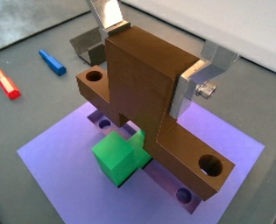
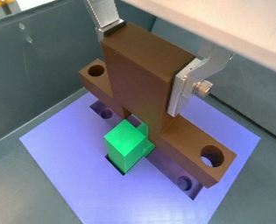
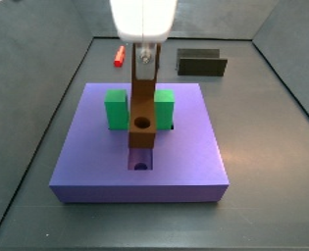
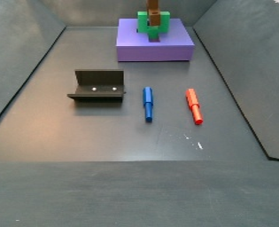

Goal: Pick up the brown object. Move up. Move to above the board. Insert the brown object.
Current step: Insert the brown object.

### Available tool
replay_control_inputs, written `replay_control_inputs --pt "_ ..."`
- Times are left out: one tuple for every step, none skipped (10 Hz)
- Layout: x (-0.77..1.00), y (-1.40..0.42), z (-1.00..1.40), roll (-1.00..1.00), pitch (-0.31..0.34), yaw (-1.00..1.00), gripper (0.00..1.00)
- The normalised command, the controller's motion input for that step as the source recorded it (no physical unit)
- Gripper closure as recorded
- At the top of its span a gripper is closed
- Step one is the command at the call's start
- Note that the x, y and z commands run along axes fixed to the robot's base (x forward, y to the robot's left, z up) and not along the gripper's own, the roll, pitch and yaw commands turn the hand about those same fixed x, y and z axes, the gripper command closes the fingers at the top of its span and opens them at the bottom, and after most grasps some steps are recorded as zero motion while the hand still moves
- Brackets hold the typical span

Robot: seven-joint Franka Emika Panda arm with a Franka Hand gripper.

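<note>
- Silver fingers of my gripper clamp the brown object by its thick stem.
- Wood-coloured, it looks rigid and light; flat faces should resist slipping.
- Below my fingers, the green U-shaped block and the board wait.

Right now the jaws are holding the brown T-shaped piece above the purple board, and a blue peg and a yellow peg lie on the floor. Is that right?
Nearly. The gripper does hold the brown object over the board, jaws shut on it. But the peg beside the blue peg is red, not yellow, as a side view shows.
</note>
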Motion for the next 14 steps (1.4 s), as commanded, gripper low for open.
replay_control_inputs --pt "-0.05 0.00 -0.08 0.00 -0.034 -0.06 1.00" --pt "-0.01 0.00 -0.18 0.00 -0.043 -0.08 1.00" --pt "0.00 0.00 -0.23 -0.05 -0.044 -0.07 1.00" --pt "0.00 0.00 -0.29 -0.08 -0.041 -0.07 1.00" --pt "0.00 0.00 -0.33 -0.10 -0.026 -0.06 1.00" --pt "0.00 0.00 -0.35 -0.09 -0.020 -0.06 1.00" --pt "0.00 0.01 -0.32 -0.05 -0.009 -0.09 1.00" --pt "0.00 0.06 -0.28 -0.04 -0.004 -0.13 1.00" --pt "0.00 0.07 -0.21 0.00 -0.010 -0.13 1.00" --pt "0.00 0.08 -0.15 0.00 -0.006 -0.13 1.00" --pt "0.00 0.05 -0.14 0.00 0.000 -0.13 1.00" --pt "0.04 0.00 -0.12 0.00 0.000 -0.13 1.00" --pt "0.06 0.00 -0.16 -0.04 0.000 -0.09 1.00" --pt "0.04 0.00 -0.16 -0.04 0.000 -0.09 1.00"
